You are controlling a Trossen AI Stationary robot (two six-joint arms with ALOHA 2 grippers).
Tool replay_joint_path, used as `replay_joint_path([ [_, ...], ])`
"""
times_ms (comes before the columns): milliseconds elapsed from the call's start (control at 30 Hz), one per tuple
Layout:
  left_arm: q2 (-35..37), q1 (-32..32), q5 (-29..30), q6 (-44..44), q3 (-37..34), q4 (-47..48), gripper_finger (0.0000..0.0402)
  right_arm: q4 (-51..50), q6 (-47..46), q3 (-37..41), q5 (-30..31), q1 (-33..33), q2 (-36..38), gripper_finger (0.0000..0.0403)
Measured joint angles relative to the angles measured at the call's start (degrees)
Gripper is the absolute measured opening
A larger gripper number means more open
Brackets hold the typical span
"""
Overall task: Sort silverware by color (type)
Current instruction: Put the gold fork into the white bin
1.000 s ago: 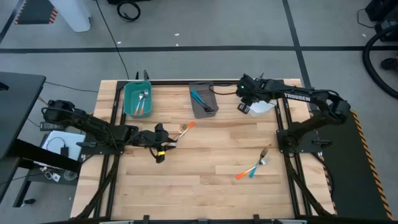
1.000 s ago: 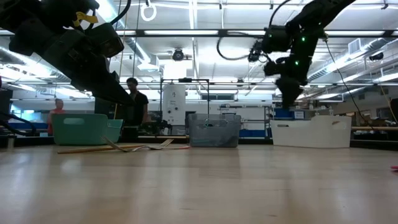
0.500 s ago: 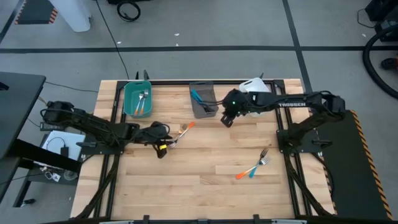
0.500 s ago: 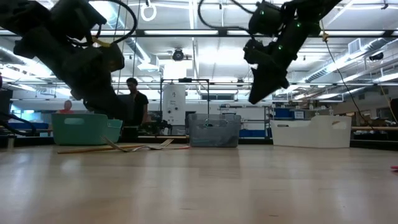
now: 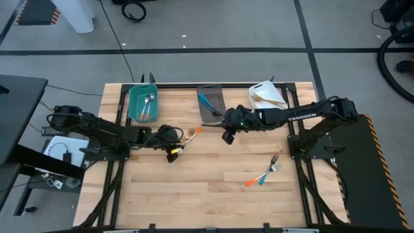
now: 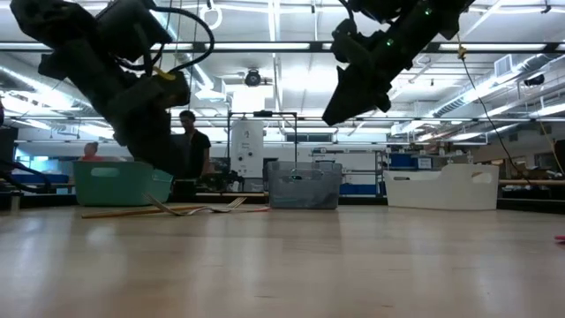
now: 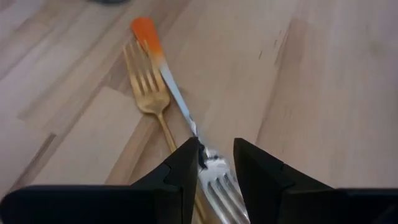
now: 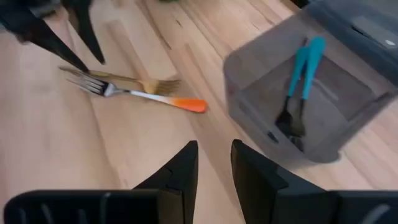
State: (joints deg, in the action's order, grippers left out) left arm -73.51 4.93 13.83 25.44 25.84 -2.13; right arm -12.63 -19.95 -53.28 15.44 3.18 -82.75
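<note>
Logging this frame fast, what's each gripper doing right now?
Left gripper: open, fingers straddling the orange-handled fork, not clamped.
Right gripper: open, holding nothing, above the table near the grey bin.

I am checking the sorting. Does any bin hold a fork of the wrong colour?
No. The teal bin holds two orange-handled forks. The grey bin holds only blue-handled forks.

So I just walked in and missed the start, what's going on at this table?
Two robot arms are sorting forks into bins by handle colour. The left gripper is down at the table over the orange-handled fork, which lies crossed with a golden fork; its fingers straddle the tines. The right gripper hovers empty near the grey bin, which holds blue forks. An orange and blue pair waits nearby.
</note>
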Motion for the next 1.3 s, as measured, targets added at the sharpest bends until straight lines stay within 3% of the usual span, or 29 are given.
replay_joint_path([
  [433,-7.66,-2.91,-0.08,0.89,0.09,-3.47,0.011,5.57,-3.02,0.0,-0.02,-4.98,-7.02,0.0102],
  [967,-14.52,-5.73,0.19,-4.32,0.31,-8.07,0.0108,7.5,-4.4,0.02,-0.08,-5.88,-7.43,0.0103],
  [1133,-14.35,-6.02,0.08,-6.92,0.31,-7.23,0.0085,8.25,-5.62,0.01,-0.07,-7.37,-7.81,0.0103],
  [1300,-14.35,-6.12,0.24,-9.4,0.24,-6.67,0.003,8.2,-6.23,0.0,0.01,-8.75,-8.13,0.0103],
])
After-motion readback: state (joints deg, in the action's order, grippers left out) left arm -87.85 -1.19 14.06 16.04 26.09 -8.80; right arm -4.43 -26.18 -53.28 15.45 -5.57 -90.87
